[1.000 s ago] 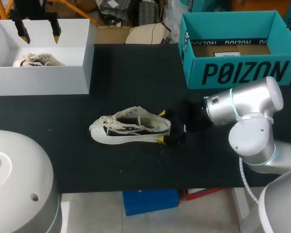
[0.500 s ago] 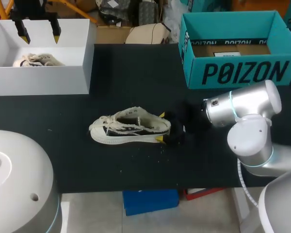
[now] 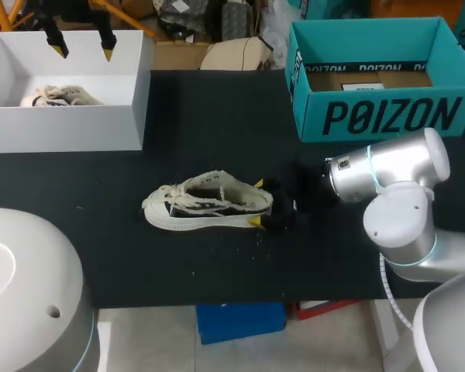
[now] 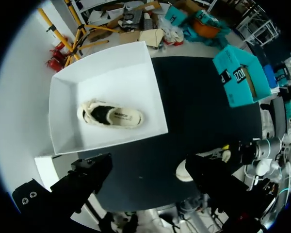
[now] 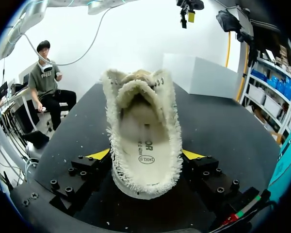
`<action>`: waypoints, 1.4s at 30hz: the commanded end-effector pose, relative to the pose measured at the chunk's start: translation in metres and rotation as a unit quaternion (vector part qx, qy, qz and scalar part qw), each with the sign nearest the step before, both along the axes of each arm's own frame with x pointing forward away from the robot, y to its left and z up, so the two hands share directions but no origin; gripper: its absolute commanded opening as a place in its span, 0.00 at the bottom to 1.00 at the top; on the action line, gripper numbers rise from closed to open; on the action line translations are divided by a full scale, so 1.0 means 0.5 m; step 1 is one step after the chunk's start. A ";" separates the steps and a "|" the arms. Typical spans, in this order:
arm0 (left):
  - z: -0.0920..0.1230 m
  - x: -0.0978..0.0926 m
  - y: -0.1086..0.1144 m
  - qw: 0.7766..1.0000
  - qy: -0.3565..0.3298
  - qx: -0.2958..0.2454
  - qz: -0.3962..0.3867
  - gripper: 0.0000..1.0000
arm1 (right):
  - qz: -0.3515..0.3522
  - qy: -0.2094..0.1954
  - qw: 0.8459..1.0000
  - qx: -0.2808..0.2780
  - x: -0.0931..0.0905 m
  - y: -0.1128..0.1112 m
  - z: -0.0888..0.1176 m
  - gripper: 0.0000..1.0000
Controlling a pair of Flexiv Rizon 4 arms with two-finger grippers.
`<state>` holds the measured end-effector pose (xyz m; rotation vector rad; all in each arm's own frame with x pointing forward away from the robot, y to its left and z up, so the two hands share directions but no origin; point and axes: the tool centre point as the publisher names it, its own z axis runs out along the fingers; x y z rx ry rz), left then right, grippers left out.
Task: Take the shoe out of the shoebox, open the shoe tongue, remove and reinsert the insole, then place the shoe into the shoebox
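Observation:
A cream and black low shoe (image 3: 209,205) lies on its sole in the middle of the black table, toe to the left. My right gripper (image 3: 256,203) is at its heel, one yellow tip on each side. In the right wrist view the shoe (image 5: 143,141) points away from the gripper (image 5: 145,155), both tips press on its frayed collar, and the insole (image 5: 146,153) shows inside. My left gripper (image 3: 83,50) hangs open high over the white box (image 3: 70,124), holding nothing. The teal shoebox (image 3: 387,116) stands open at the back right.
A second, matching shoe (image 4: 111,114) lies in the white box (image 4: 63,97) at the back left. Small crumbs of fabric dot the table (image 3: 240,240) in front of the shoe. Bare black table lies between the two boxes.
My right gripper's fingers have closed in on the shoe's heel. My left gripper has shifted a little to the right over the white box, still open.

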<state>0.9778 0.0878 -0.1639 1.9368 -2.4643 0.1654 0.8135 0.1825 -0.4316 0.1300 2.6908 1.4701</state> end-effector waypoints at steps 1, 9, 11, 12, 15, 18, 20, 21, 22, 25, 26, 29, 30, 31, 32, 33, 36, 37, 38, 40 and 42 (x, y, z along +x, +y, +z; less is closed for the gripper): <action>0.003 -0.072 -0.028 0.976 -0.082 -0.032 -0.201 1.00 | 0.000 0.000 1.000 0.000 0.000 0.004 -0.006 0.00; -0.015 -0.103 -0.106 0.976 -0.054 0.019 -0.208 1.00 | 0.000 0.000 1.000 0.000 0.000 0.004 -0.006 0.00; -0.016 -0.099 -0.117 0.990 -0.041 0.041 -0.125 1.00 | 0.000 0.000 1.000 0.000 0.000 0.004 -0.006 0.00; -0.019 -0.096 -0.120 0.993 -0.037 0.068 -0.088 1.00 | 0.000 0.000 1.000 0.000 0.000 0.004 -0.006 0.00; -0.023 -0.111 -0.130 0.996 -0.030 0.075 -0.030 1.00 | 0.000 0.000 1.000 0.000 0.000 0.004 -0.006 0.00; -0.033 -0.131 -0.148 0.996 -0.031 0.082 0.016 1.00 | 0.000 0.000 1.000 0.000 0.000 0.004 -0.006 0.00; -0.041 -0.142 -0.161 0.997 -0.024 0.068 0.041 1.00 | 0.000 0.000 1.000 0.000 0.000 0.004 -0.006 0.00; -0.046 -0.149 -0.171 0.996 -0.024 0.072 0.047 1.00 | 0.000 0.000 1.000 0.000 0.000 0.004 -0.006 0.00; -0.049 -0.154 -0.180 0.996 -0.024 0.068 0.061 1.00 | 0.000 0.000 1.000 0.000 0.000 0.004 -0.006 0.00; -0.063 -0.168 -0.208 0.994 -0.011 0.070 0.086 1.00 | 0.000 0.000 1.000 0.000 0.000 0.004 -0.006 0.00; -0.066 -0.172 -0.216 0.994 -0.004 0.062 0.087 1.00 | 0.000 0.000 1.000 0.000 0.000 0.004 -0.006 0.00; -0.076 -0.185 -0.239 0.997 0.008 0.041 0.071 1.00 | 0.000 0.000 1.000 0.000 0.000 0.004 -0.006 0.00; -0.078 -0.188 -0.243 0.998 0.020 0.028 0.061 1.00 | 0.000 0.000 1.000 0.000 0.000 0.004 -0.006 0.00; -0.078 -0.188 -0.243 0.998 0.020 0.028 0.061 1.00 | 0.000 0.000 1.000 0.000 0.000 0.004 -0.006 0.00; -0.078 -0.188 -0.243 0.998 0.020 0.028 0.061 1.00 | 0.000 0.000 1.000 0.000 0.000 0.004 -0.006 0.00; -0.078 -0.188 -0.243 0.998 0.020 0.028 0.061 1.00 | 0.000 0.000 1.000 0.000 0.000 0.004 -0.006 0.00; -0.078 -0.188 -0.243 0.998 0.020 0.028 0.061 1.00 | 0.000 0.000 1.000 0.000 0.000 0.004 -0.006 0.00; -0.078 -0.188 -0.243 0.998 0.020 0.028 0.061 1.00 | 0.000 0.000 1.000 0.000 0.000 0.004 -0.006 0.00; -0.078 -0.188 -0.243 0.998 0.020 0.028 0.061 1.00 | 0.000 0.000 1.000 0.000 0.000 0.004 -0.006 0.00; -0.078 -0.188 -0.243 0.998 0.020 0.028 0.061 1.00 | 0.000 0.000 1.000 0.000 0.000 0.004 -0.006 0.00; -0.078 -0.188 -0.243 0.998 0.020 0.028 0.061 1.00 | 0.000 0.000 1.000 0.000 0.000 0.004 -0.006 0.00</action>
